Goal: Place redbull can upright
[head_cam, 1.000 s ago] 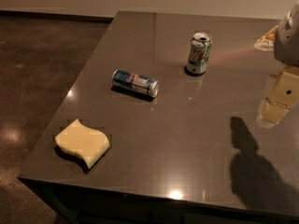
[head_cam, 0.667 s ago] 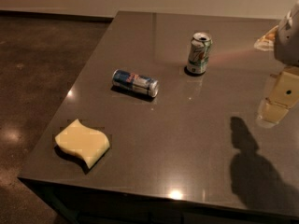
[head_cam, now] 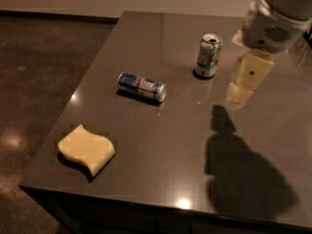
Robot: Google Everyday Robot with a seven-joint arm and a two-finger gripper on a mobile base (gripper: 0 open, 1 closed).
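Gripper (head_cam: 243, 83) has slid left and now hangs just beside the soda can (head_cam: 209, 55); it's wide open. Your redbull can (head_cam: 141, 87) lies on its side on the table (head_cam: 165, 150), well apart from it. It's probably light, thin-walled and slick, and it'll roll, so grab across mid-body. The soda can's the one thing in your way; the yellow sponge (head_cam: 87, 149) isn't.
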